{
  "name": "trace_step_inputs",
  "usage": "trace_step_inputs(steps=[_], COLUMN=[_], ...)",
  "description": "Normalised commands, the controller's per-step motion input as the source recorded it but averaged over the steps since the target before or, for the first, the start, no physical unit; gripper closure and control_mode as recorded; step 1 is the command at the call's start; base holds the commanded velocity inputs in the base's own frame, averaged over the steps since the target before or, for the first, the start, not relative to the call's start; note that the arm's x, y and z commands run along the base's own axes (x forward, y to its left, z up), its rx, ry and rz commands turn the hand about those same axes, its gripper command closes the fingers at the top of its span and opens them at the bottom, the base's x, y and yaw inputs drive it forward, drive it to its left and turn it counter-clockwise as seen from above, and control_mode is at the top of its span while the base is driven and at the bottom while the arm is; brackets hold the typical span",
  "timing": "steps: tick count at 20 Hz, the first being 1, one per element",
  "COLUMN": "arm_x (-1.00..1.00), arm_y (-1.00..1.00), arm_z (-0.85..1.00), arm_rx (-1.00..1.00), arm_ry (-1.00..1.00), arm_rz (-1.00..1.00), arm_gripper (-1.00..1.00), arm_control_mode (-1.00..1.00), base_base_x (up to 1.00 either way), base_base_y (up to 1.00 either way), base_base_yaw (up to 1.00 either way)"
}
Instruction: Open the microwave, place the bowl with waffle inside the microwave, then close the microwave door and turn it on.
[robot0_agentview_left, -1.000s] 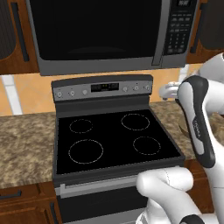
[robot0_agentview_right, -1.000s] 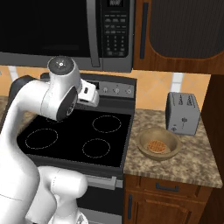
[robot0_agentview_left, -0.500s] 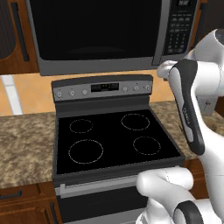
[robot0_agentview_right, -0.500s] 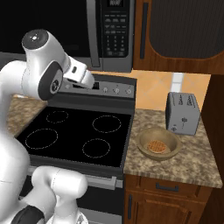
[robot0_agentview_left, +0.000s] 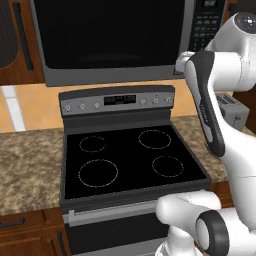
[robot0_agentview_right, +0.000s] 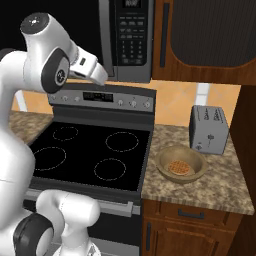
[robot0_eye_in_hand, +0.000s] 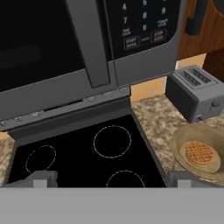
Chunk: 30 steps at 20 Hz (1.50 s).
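Gripper (robot0_eye_in_hand: 109, 179) raised in front of the microwave (robot0_agentview_right: 127, 37), near the lower right of the closed door (robot0_agentview_left: 112, 35); jaws spread wide, holding nothing. Bowl (robot0_agentview_right: 181, 164) sits on the counter (robot0_agentview_right: 220, 185) right of the stove (robot0_agentview_right: 92, 152), just in front of the toaster (robot0_agentview_right: 209, 129). It lies well below the gripper and off to its right, apart from it; in the hand view it shows at lower right. Counts: 1 bowl, 1 waffle (robot0_agentview_right: 177, 167) in it, 1 microwave, 1 toaster, 4 burner rings on the stove.
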Motion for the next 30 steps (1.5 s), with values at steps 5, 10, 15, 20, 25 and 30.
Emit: trace_step_inputs(steps=[5,10,15,20,25,30], arm_x=[0.33,0.38,0.43,0.36,0.45,0.52], arm_y=[0.00,0.00,-0.01,-0.13,-0.06,-0.09], arm_z=[0.14,0.00,0.00,0.00,-0.07,-0.21], arm_rx=[0.00,0.00,0.00,-0.02,-0.04,0.00], arm_ry=[-0.15,-0.22,-0.17,-0.04,0.00,-0.02], arm_rz=[0.00,0.00,0.00,0.05,0.16,0.16], arm_gripper=[-1.00,-1.00,-1.00,-1.00,-1.00,-1.00], arm_control_mode=[-1.00,-1.00,-1.00,-1.00,-1.00,-1.00], base_base_x=[0.00,0.00,0.00,0.00,0.00,0.00], base_base_y=[0.00,0.00,0.00,0.00,0.00,0.00], base_base_yaw=[0.00,0.00,0.00,0.00,0.00,0.00])
